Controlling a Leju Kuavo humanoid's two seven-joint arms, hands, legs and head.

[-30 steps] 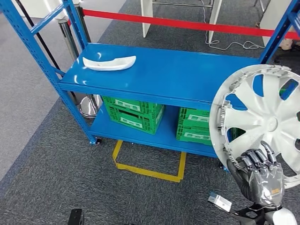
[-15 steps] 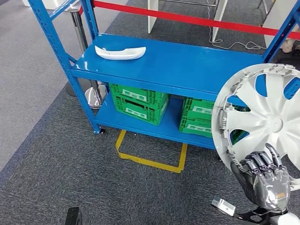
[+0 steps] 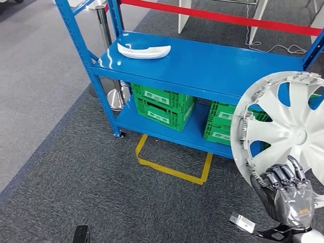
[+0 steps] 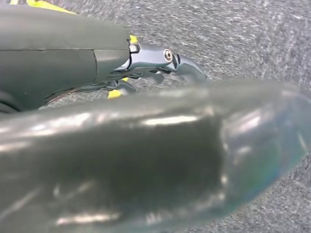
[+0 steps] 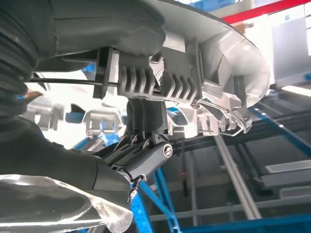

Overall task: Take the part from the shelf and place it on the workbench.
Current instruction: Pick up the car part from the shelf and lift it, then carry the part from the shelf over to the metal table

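Observation:
A silver-white wheel cover [image 3: 282, 126] stands upright at the right of the head view, in front of the blue shelf [image 3: 214, 66]. My right hand [image 3: 288, 195] grips its lower rim from below, fingers curled over the edge. The right wrist view shows the cover's ribbed back and clips [image 5: 220, 53] with my dark fingers [image 5: 146, 155] hooked on the rim. My left hand [image 4: 110, 145] hangs over grey carpet, its fingers [image 4: 161, 60] stretched out and holding nothing.
A long white trim piece [image 3: 144, 50] lies on the shelf's upper deck at the left. Two stacks of green crates [image 3: 164, 104] [image 3: 221, 126] sit on the lower deck. Yellow floor tape [image 3: 172, 169] marks a square before the shelf. A red barrier belt [image 3: 221, 17] and a metal stanchion [image 3: 114, 98] stand behind.
The whole picture has slid to the right, so the camera has turned left. The wheel cover and my right hand keep the same place in the picture.

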